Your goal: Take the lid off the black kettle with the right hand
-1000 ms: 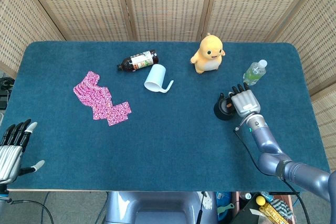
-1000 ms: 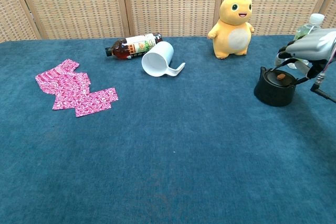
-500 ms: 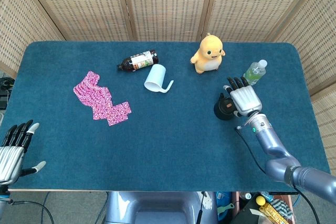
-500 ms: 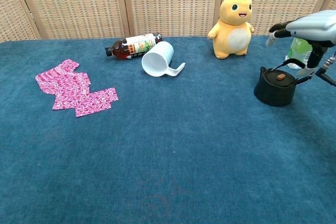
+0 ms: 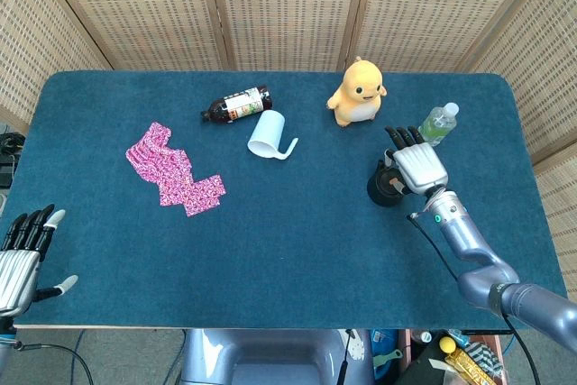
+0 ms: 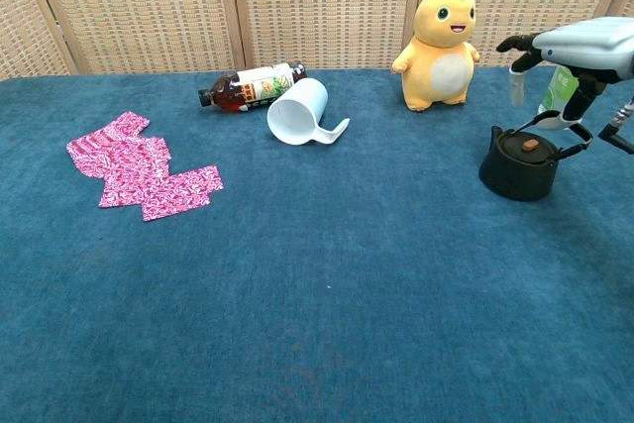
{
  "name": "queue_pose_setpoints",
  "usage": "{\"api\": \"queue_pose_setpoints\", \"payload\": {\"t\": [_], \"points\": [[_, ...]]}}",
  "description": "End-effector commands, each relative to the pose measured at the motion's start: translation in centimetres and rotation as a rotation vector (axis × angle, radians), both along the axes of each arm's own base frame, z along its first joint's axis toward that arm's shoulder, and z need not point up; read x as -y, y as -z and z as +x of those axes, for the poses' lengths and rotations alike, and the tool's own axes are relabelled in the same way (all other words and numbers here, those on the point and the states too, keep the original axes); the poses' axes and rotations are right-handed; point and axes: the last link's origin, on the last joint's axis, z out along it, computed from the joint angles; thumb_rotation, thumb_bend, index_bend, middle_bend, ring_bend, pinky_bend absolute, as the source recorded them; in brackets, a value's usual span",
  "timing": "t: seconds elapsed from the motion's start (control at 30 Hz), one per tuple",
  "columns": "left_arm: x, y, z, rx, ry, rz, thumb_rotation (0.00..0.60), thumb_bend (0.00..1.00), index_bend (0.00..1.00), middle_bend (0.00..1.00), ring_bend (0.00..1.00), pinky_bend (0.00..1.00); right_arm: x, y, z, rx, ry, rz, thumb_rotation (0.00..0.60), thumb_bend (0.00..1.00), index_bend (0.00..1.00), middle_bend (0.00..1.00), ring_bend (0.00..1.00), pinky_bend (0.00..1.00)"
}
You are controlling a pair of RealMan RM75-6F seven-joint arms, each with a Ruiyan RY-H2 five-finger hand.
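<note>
The black kettle (image 6: 518, 166) stands on the blue cloth at the right, its lid (image 6: 528, 147) on, with a small brown knob on top. In the head view the kettle (image 5: 382, 188) is partly hidden under my right hand (image 5: 415, 161). That right hand (image 6: 575, 48) hovers above the kettle, palm down, fingers spread and pointing forward, nearly level; it holds nothing. My left hand (image 5: 25, 254) hovers open at the table's near left edge, far from the kettle.
A yellow plush toy (image 6: 438, 48) stands behind the kettle, and a green-labelled water bottle (image 6: 561, 88) just behind my right hand. A white mug (image 6: 299, 112) and a brown bottle (image 6: 248, 86) lie mid-table. Pink cloth (image 6: 139, 177) lies at the left.
My right hand has risen from beside the kettle to above it and shifted slightly away from me. The lid stays on. My left hand has hardly moved.
</note>
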Motion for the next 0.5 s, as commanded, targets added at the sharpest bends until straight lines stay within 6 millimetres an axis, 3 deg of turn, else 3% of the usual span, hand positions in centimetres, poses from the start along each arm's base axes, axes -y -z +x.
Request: {"api": "queue_pose_setpoints", "payload": {"t": [0.03,0.5], "points": [[0.0,-0.1,-0.1,0.002,-0.002,0.003,0.600,0.12,0.00,0.00,0.00,0.00,0.2,0.6,-0.1,-0.007,0.008,0.011,0.600,0.45,0.47,0.04,0.00,0.11],[-0.1,-0.2,-0.2,0.004,-0.005,0.006,0.600,0.12,0.00,0.00,0.00,0.00,0.6,2.0,-0.9,-0.025,0.020,0.035,0.600,0.45,0.49,0.05,0.00,0.11]]}}
